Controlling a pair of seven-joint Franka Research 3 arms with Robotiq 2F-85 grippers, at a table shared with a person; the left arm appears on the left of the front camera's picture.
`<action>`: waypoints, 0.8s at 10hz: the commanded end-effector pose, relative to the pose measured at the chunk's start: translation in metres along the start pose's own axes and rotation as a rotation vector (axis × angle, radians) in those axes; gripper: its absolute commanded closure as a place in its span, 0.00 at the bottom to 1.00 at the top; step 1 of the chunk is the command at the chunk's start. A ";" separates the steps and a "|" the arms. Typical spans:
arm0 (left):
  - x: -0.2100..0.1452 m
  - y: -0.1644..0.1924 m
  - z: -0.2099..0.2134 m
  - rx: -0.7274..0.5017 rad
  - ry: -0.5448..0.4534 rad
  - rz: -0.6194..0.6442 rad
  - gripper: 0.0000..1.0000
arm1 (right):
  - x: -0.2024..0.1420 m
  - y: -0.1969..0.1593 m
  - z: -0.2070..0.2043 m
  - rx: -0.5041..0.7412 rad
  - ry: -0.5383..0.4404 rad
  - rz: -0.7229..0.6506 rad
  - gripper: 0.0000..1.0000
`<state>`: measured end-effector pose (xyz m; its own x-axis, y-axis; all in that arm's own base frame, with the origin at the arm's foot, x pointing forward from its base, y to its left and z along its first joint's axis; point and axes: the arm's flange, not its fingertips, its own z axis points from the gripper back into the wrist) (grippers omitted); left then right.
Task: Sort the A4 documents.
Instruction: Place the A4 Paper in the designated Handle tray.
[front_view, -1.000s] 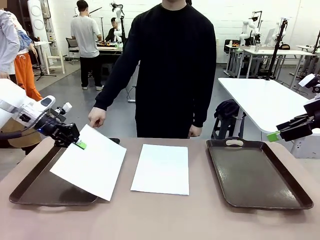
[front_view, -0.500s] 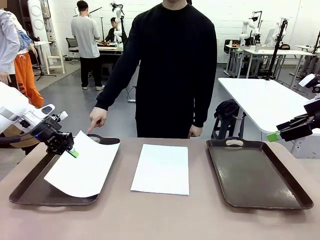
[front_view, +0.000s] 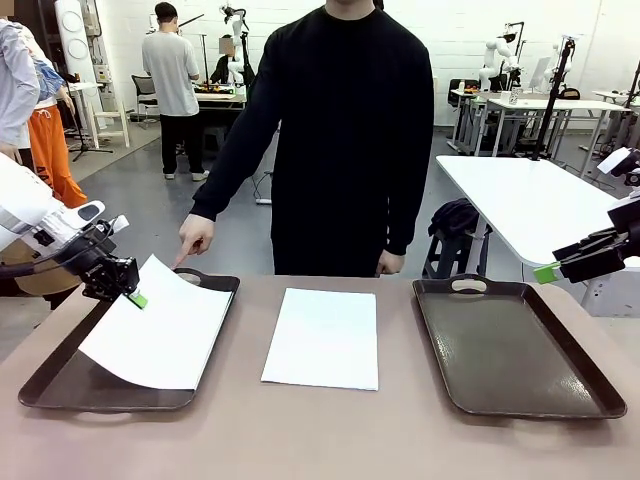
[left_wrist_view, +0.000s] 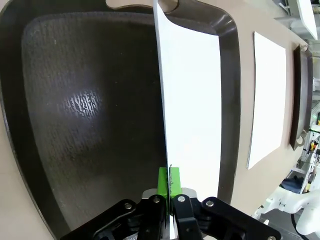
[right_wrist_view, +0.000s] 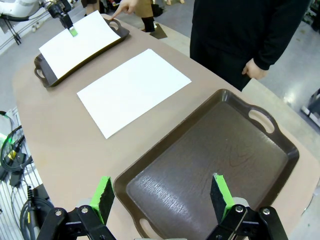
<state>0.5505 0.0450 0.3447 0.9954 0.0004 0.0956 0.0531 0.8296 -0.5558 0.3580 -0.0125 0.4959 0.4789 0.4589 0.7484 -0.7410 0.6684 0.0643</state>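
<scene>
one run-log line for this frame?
left gripper: shut on A4 sheet, tilted over left tray | right gripper: open, raised near right tray | second sheet: flat on table between trays | person's hand: pointing at left tray

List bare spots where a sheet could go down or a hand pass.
Free: the right tray, floor bare; the table strip between it and the middle sheet; the table's near edge. Crowded: the left tray, with a held sheet tilted over it in the shut left jaws, and a person's hand pointing at its far handle.
</scene>
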 end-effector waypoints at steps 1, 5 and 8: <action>-0.001 0.002 0.001 0.069 0.013 0.033 0.99 | -0.001 -0.003 -0.002 0.019 -0.015 0.006 0.00; -0.004 0.003 -0.001 0.078 0.003 0.053 0.86 | -0.001 -0.003 -0.002 0.019 -0.015 0.006 0.00; -0.005 0.003 0.002 0.106 0.008 0.042 0.59 | -0.001 -0.003 -0.002 0.019 -0.015 0.006 0.00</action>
<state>0.5492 0.0497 0.3411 0.9966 0.0176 0.0801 0.0255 0.8621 -0.5062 0.3580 -0.0125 0.4959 0.4789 0.4589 0.7484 -0.7410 0.6684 0.0643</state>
